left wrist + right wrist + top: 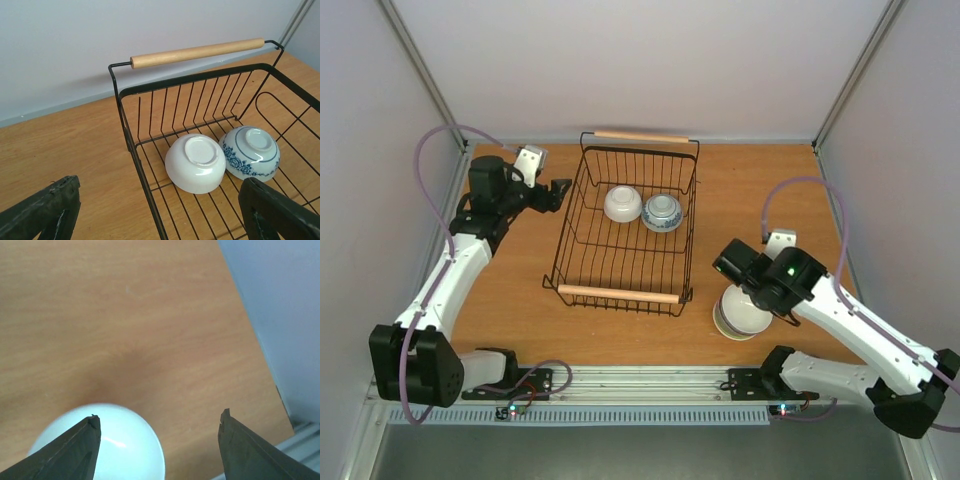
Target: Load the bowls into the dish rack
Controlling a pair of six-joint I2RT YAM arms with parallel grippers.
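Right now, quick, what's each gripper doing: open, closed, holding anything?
Left gripper: open, holding nothing.
Right gripper: jaws open over a white bowl, no grip seen.

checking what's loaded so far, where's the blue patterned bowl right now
In the top view the blue patterned bowl sits upside down inside the dish rack, toward its far end, just right of a white bowl.

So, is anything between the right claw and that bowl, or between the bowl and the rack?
Nothing visible. The right claw hangs above the white bowl, with bare table from there to the rack. Only the rack's own wire side has to be cleared; the two bowls inside lie at its far end.
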